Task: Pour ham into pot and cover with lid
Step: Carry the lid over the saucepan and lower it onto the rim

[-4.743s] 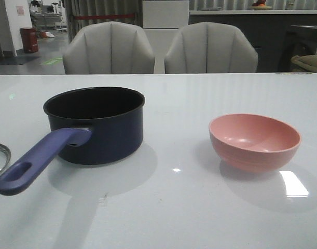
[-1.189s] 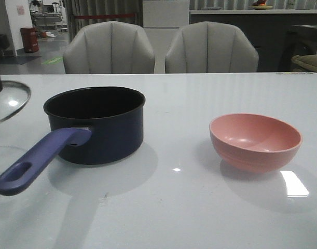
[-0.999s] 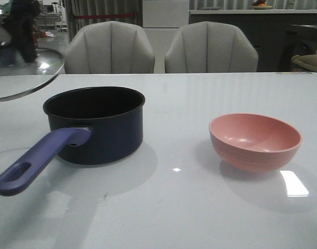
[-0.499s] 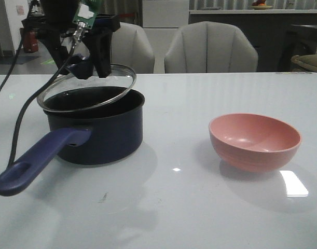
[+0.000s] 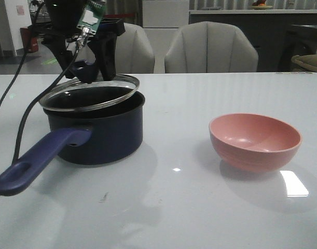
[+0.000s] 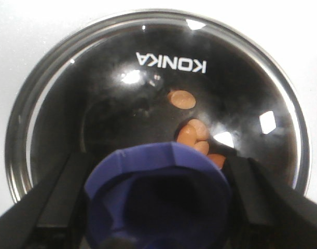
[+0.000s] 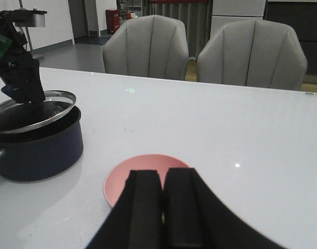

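Holding: the left gripper point(image 5: 85, 71) is clamped on the purple-blue knob point(image 6: 157, 199) of the lid point(image 5: 90, 92), one dark finger point(image 6: 65, 194) pressed against each side of the knob.
Lid: clear glass with a thin steel rim, tilted, its right edge higher than its left edge, low over the mouth of the pot point(image 5: 96, 127); whether the rim touches the pot I cannot tell.
Pot: dark navy, standing on the white table point(image 5: 200, 207), its long handle point(image 5: 36, 162) reaching toward the camera and to the left.
Ham: a few orange pieces point(image 6: 192, 129) lie on the black bottom of the pot, seen through the glass from the left wrist.
Bowl: a pink bowl point(image 5: 255, 141) stands well apart, to the right of the pot.
Right gripper: the right gripper point(image 7: 162, 207) has its fingers pressed together with nothing between them, short of the near edge of the pink bowl.
Background: two grey chairs point(image 5: 210, 47) stand behind the table.
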You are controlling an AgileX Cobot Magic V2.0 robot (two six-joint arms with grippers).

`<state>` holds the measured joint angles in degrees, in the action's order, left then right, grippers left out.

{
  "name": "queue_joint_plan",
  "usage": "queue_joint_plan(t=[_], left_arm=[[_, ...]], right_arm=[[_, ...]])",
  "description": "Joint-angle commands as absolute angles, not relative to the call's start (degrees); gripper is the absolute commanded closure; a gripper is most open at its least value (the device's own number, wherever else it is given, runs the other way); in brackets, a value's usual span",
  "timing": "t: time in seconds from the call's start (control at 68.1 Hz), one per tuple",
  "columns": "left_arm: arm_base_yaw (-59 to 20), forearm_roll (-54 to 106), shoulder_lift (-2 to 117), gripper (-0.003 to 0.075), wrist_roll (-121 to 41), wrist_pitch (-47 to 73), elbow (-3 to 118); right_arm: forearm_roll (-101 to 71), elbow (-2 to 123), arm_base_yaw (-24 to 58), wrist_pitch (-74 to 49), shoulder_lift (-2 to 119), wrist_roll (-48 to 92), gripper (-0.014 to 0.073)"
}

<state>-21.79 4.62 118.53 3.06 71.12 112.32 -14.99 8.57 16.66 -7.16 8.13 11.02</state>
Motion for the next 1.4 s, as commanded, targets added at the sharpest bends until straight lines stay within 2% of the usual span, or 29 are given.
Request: queue_joint_plan(t=[0.0, 0.764, 0.852, 0.984, 1.263, 1.38], left_arm=[[-22.44, 6.36, 115.47, 0.0428, 3.75, 72.65, 114.06], [-23.72, 3.0, 115.47, 0.0421, 3.75, 72.73, 113.86], [-23.72, 2.57, 115.47, 0.0375, 3.75, 72.73, 113.86], [-23.72, 2.57, 115.47, 0.0267, 3.75, 72.73, 113.76], [-23.72, 2.57, 115.47, 0.0189, 3.04, 72.73, 111.66], [-23.72, 2.57, 115.47, 0.0097, 3.04, 72.73, 111.57]], right_arm=[[-15.22, 10.15, 16.85, -2.75, 8.64, 11.54, 0.0444], [-15.22, 10.15, 16.85, -2.75, 8.64, 11.54, 0.0444], [-15.22, 10.15, 16.85, -2.75, 8.64, 11.54, 0.0444], [-15.22, 10.15, 16.85, -2.75, 8.64, 11.54, 0.0444], [-15.22, 10.15, 16.85, -2.75, 8.64, 11.54, 0.0444], [-15.22, 10.15, 16.85, -2.75, 8.64, 11.54, 0.0444]])
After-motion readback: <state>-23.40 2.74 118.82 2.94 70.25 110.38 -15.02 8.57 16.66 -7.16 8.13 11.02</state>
